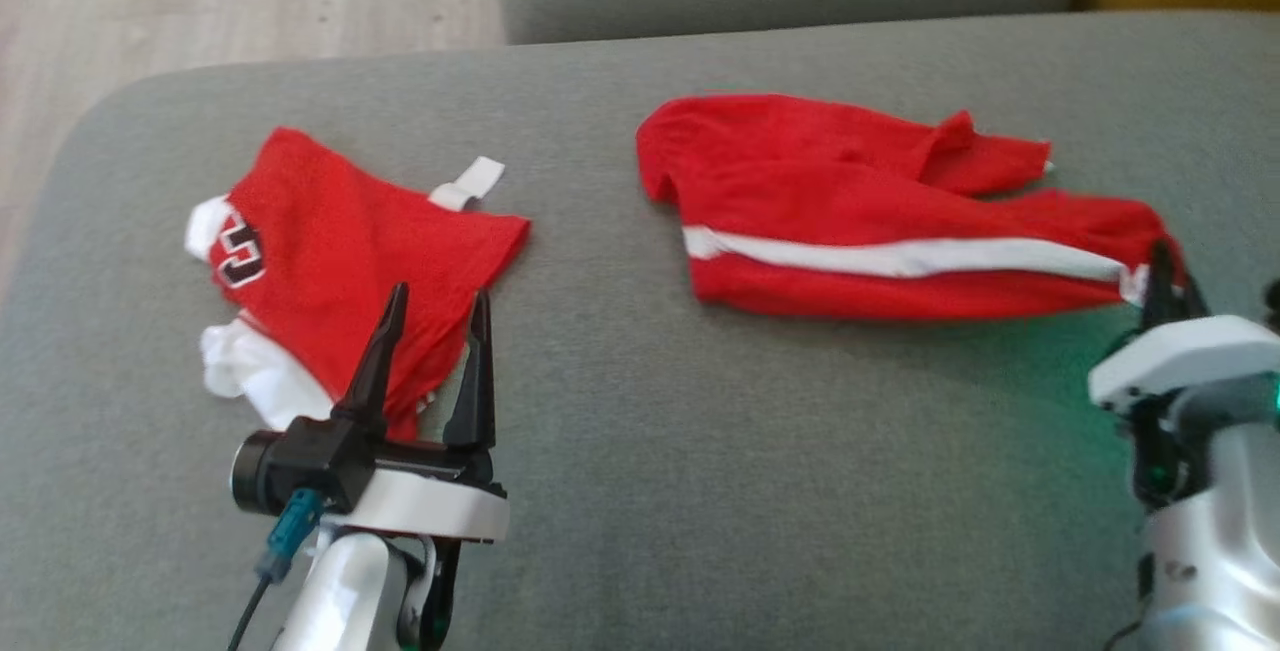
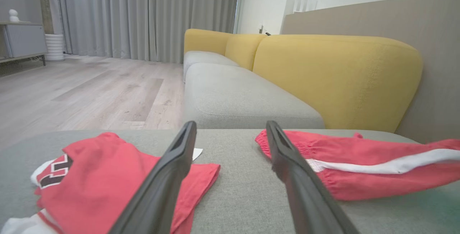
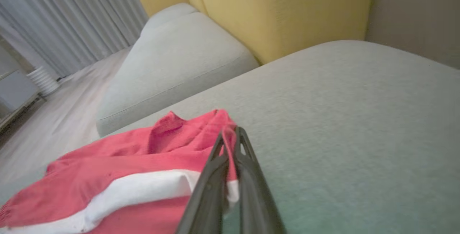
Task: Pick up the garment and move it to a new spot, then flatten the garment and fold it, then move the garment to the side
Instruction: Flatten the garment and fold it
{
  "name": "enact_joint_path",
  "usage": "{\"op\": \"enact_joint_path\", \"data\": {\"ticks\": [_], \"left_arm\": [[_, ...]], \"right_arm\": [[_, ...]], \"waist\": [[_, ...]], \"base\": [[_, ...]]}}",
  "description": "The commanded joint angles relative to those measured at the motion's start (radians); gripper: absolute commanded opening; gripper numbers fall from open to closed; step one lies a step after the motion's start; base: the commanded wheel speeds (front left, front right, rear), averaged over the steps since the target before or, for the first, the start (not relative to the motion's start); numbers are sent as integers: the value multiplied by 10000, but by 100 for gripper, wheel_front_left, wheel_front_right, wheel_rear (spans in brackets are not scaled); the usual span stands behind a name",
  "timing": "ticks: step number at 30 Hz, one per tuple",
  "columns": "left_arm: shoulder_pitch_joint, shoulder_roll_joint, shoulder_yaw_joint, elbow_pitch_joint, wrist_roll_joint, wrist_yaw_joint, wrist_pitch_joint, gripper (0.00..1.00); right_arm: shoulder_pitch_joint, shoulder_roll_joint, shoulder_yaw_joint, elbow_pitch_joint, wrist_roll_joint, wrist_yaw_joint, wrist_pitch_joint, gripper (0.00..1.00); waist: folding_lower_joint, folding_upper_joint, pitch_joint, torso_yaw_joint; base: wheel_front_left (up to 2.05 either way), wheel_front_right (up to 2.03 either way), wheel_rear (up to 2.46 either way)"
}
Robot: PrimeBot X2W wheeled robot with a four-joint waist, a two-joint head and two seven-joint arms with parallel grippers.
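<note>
- You're on the second step, I'd say: flatten the garment. Your right gripper (image 1: 1160, 266) has its fingers pinched tight on the very end of the red striped garment (image 1: 880, 221), and the rest of it lies on the grey cushion (image 1: 700, 451), right of centre.
- Your left gripper (image 1: 440, 296) has its fingers spread wide with nothing in them, hovering over the red jersey (image 1: 340, 251), which is well apart from the striped one.
- The garment's long axis runs side to side across the head view, white stripe along it. What looks like the gathered waistband points to your left, and the far end is in your right pinch.
- For the next move, open your right gripper and let the end go on the cushion. A one-corner grip can leave it bunched, so expect more flattening work after.
</note>
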Motion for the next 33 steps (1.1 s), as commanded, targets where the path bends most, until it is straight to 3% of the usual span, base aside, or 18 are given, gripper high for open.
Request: {"op": "enact_joint_path", "data": {"ticks": [1, 5, 6, 7, 8, 12, 21, 25, 27, 33], "left_arm": [[-441, 21, 329, -285, 122, -32, -95, 100], [-565, 21, 263, -220, 144, -95, -95, 100], [-597, 21, 238, -205, 151, -102, -95, 100], [-626, 20, 216, -191, 153, -105, -95, 100], [-654, 20, 197, -179, 150, -105, -95, 100], [-736, 20, 131, -160, 120, -99, -95, 100], [-703, 20, -22, -124, 42, -102, -95, 100], [-674, 20, -80, -103, 59, -100, -95, 100], [-674, 20, -116, -82, 27, -91, -95, 100], [-722, 20, -324, -60, -93, -59, -95, 100]], "right_arm": [[-398, 64, 119, -540, -143, -7, 50, 0], [45, 65, -560, -936, -751, -7, 322, 0], [98, 65, -640, -970, -838, -7, 384, 15], [130, 65, -715, -993, -863, -7, 418, 88], [147, 65, -738, -1014, -886, -7, 432, 100], [260, 65, -124, -1610, -1407, -7, -312, 100], [1399, 66, 2979, -2852, -652, -7, -2404, 100], [1755, 66, 4023, -3123, -872, -7, -2556, 100], [1695, 66, 4636, -2884, -1513, -7, -2371, 100], [1072, 66, 5309, -1974, -2690, -7, -1572, 100]], "waist": [[0, 0, 120, -216], [0, 0, 249, -474], [0, 0, 272, -514], [0, 0, 288, -539], [0, 0, 302, -557], [0, 0, 334, -600], [0, 0, 177, -304], [0, 0, 218, -40], [0, 0, 271, 154], [0, 0, 473, 571]], "base": [[0, 0, 0], [0, 0, 0], [0, 0, 0], [0, 0, 0], [0, 0, 0], [0, 0, 0], [0, 0, 0], [0, 0, 0], [0, 0, 0], [0, 0, 0]]}}
